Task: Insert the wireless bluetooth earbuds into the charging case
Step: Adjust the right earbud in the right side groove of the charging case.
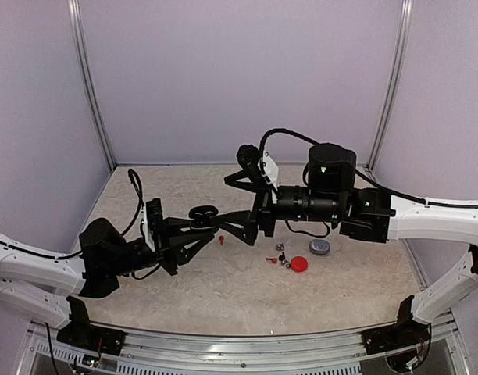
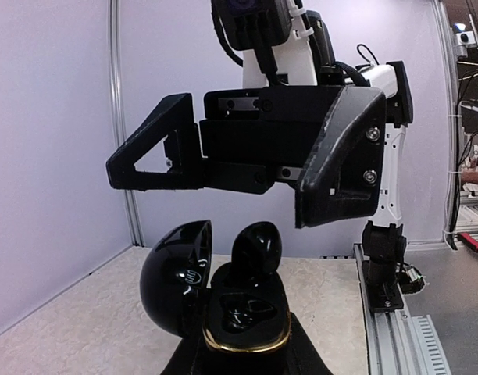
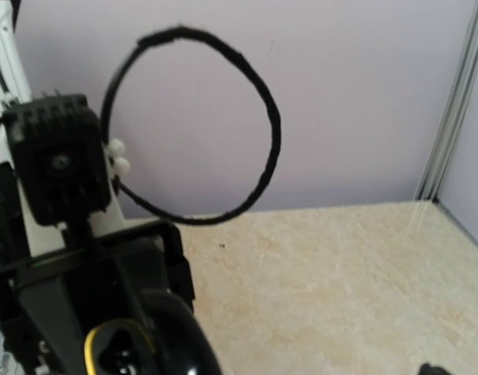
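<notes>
White arms (image 1: pixel 434 219), black right pincer (image 2: pixel 212 194), cable (image 3: pixel 262 117)

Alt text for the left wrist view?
An open black charging case with a gold rim, gripped from below by the left pincer, has a black earbud standing in it. The right pincer hovers above, jaws wide open.

Above the case (image 2: pixel 247 316) hangs the right gripper (image 2: pixel 247 178).

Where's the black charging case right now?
Top view, left of centre: the case sits in the left gripper, lid open, close to the right gripper.
</notes>
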Available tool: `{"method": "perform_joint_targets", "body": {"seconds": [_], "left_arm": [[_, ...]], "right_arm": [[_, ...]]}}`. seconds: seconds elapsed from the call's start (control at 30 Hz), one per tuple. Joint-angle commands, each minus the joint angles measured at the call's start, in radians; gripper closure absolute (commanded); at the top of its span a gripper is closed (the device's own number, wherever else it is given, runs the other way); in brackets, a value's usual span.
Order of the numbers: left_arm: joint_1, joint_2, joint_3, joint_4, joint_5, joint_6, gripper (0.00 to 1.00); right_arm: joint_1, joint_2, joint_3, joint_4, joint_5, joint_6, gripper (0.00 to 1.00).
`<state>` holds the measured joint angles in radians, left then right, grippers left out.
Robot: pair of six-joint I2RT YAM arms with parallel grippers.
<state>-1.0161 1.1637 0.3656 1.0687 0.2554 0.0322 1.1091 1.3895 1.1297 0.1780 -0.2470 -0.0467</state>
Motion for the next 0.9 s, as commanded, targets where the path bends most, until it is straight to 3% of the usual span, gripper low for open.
{"method": "perform_joint_targets", "body": {"seconds": [0.0, 0.7, 0.87], "left_arm": [[-0.002, 0.004, 0.029, -0.004, 0.032, 0.023, 1.0], [-0.009, -0.011, 0.027, -0.018, 0.01, 0.074, 1.0], [-0.007, -0.022, 0.018, -0.019, 0.007, 0.091, 1.0]], "right_arm": [[-0.006, 0.017, 0.034, -0.026, 0.037, 0.023, 0.01], [-0.022, 0.028, 0.03, -0.105, 0.057, 0.016, 0.04], [-0.028, -0.04, -0.023, -0.066, -0.06, -0.005, 0.03]]}}
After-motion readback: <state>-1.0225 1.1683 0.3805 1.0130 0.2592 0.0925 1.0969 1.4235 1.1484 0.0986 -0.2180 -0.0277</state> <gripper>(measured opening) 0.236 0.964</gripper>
